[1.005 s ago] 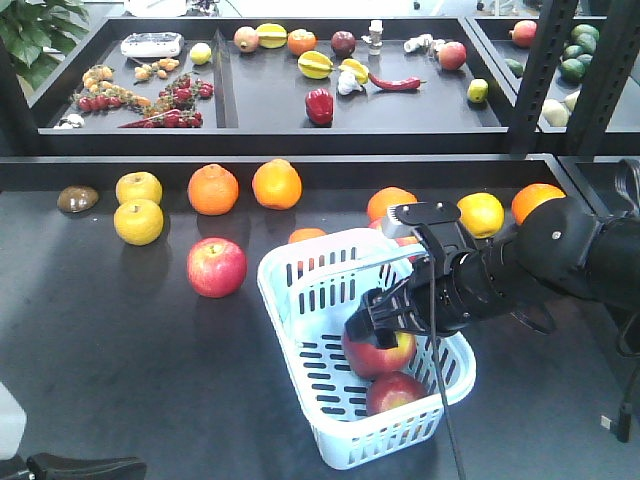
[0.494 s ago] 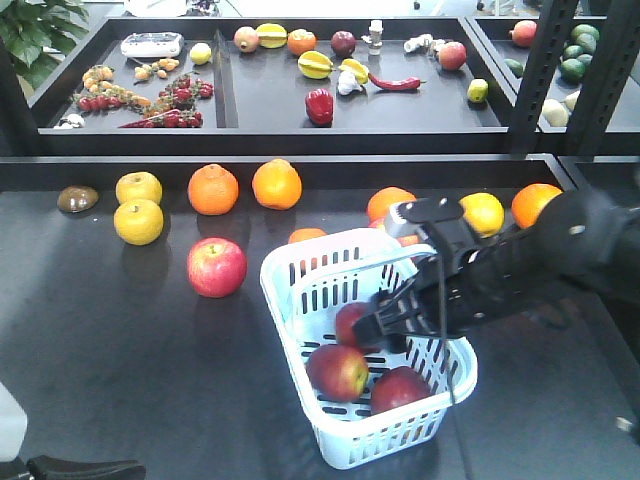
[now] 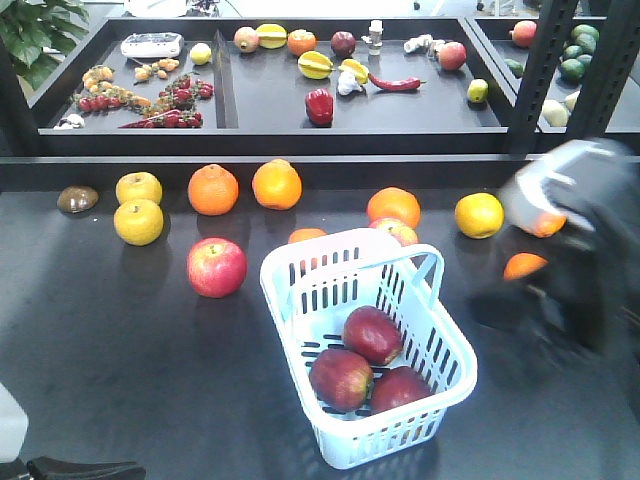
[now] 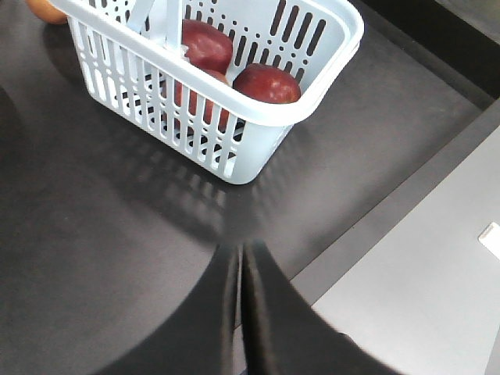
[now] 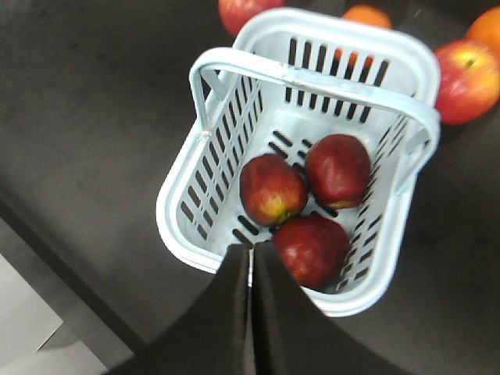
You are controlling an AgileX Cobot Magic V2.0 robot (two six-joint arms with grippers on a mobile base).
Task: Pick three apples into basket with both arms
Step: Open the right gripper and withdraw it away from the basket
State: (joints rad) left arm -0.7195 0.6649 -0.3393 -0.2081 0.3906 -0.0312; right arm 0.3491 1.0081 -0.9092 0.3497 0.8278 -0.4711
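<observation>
Three dark red apples lie together in the pale blue basket at the middle front of the dark table. The right wrist view looks down on the apples inside the basket. My right gripper is shut and empty to the right of the basket. The right arm is a blur at the right edge. My left gripper is shut and empty over the table, short of the basket holding an apple.
A red-yellow apple lies left of the basket. Oranges and yellow fruits line the table's back. Raised trays of produce stand behind. The table's front edge runs near my left gripper.
My right gripper was down in the basket on an apple. It has let go, come out and swung away to the right. All three apples now lie uncovered.
</observation>
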